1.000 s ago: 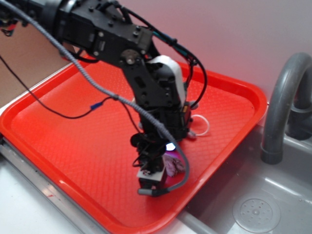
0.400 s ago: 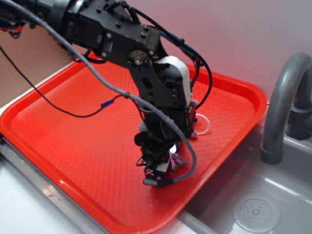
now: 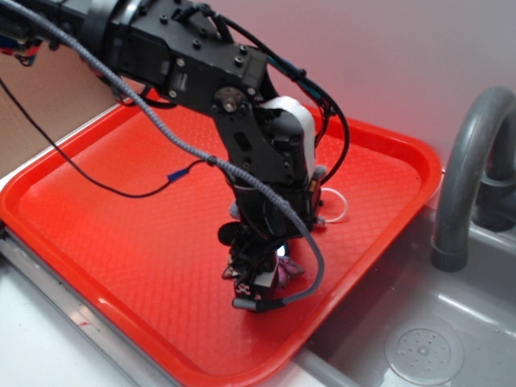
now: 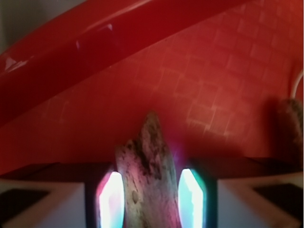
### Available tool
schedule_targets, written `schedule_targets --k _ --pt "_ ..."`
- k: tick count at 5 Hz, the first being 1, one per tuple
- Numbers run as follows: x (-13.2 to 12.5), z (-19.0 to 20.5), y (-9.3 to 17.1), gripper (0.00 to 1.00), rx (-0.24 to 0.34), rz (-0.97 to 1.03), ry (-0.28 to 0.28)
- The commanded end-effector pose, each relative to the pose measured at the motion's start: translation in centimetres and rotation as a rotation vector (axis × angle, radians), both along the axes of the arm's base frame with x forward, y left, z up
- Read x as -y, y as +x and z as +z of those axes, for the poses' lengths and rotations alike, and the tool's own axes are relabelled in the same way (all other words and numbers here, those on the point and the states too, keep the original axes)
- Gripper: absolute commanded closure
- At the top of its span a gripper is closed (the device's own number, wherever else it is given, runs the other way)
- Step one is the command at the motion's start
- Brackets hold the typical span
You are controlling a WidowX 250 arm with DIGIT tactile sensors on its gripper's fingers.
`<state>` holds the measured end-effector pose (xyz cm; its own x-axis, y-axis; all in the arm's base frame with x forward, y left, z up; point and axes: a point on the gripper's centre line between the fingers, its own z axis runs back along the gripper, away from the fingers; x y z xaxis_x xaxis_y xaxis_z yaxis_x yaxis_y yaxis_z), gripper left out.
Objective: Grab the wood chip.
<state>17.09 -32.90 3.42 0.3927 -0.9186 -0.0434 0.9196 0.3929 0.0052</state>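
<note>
Between the two glowing pads (image 4: 111,197) at the bottom of the wrist view stands the wood chip (image 4: 148,175), rough and tan-brown, its jagged tip pointing away from the camera; both pads sit just beside its flanks, but whether they press on it cannot be told from either view; beyond the tip lies the textured floor of the red tray (image 4: 223,71), then its raised rim; at the right edge a blurred brownish shape, unidentifiable. Exterior view: gripper (image 3: 260,284) pointing down at the tray's near-right area, a scrap of the chip just showing beside it; farther back a white ring (image 3: 337,205) on the tray; right of the tray, a grey faucet (image 3: 468,161) over a sink (image 3: 419,347).
</note>
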Motion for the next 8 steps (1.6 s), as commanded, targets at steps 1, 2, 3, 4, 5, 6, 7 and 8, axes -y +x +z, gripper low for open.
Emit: schedule_targets --k 1,2,3,4,5,6,7,8 --pt "-3.1 10.3 2.5 1.0 0.067 0.371 -0.162" --pt "-6.3 14.1 3.0 1.0 0.103 0.541 -0.181" --pt "-10.3 17.7 2.4 1.0 0.106 0.733 -0.195" --pt "-13.8 21.0 1.5 1.0 0.148 0.867 -0.228" --pt "-16.9 23.9 0.2 1.0 0.207 1.028 -0.23" --pt "-19.1 24.9 -1.0 1.0 0.246 1.168 -0.172" --pt "-20.4 24.1 -0.3 1.0 0.196 1.26 -0.152" --pt "-20.5 22.9 0.7 1.0 0.25 1.307 -0.177"
